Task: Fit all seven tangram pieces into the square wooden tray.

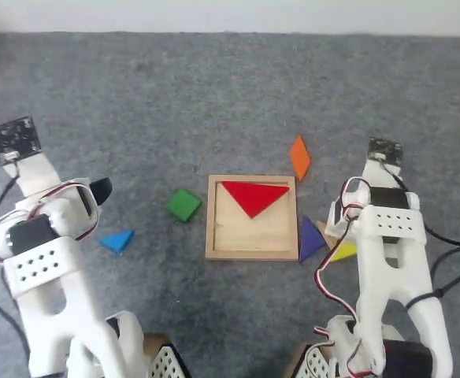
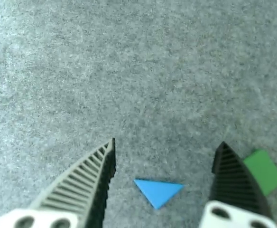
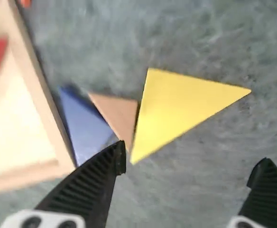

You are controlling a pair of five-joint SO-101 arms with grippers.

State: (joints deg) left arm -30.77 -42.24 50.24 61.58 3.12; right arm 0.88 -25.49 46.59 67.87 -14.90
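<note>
L arm [image 1: 49, 236] stands at the near left of the grey mat [image 1: 214, 94]. L gripper [image 2: 167, 144] hangs above the mat w/ fingers spread wide, nothing btwn them. In the L wrist view the blue triangle [image 2: 158, 191] lies flat on the mat below the gap btwn the two fingers, touching neither. In the high view the blue triangle [image 1: 118, 239] sits just right of the L arm, well apart from the tray. Next rightward is the green square [image 1: 184, 205], flat on the mat, near the tray's left side but not touching. The square wooden tray [image 1: 252, 256] is at centre; only the red triangle [image 1: 254, 197] is inside, long side along the far rim, apex pointing to the tray's middle. Orange parallelogram [image 1: 299, 157] lies on the mat just beyond the tray's far right corner. Purple triangle [image 1: 309, 238] lies against the tray's right outer edge. In the R wrist view the tan triangle [image 3: 117, 114] sits btwn the purple one and the yellow triangle [image 3: 176, 107], edges meeting both. R gripper [image 3: 193, 153] hovers over the yellow triangle's near part, fingers wide apart, gripping nothing. R arm [image 1: 387, 228] stands at the near right, partly covering the yellow piece in the high view.
</note>
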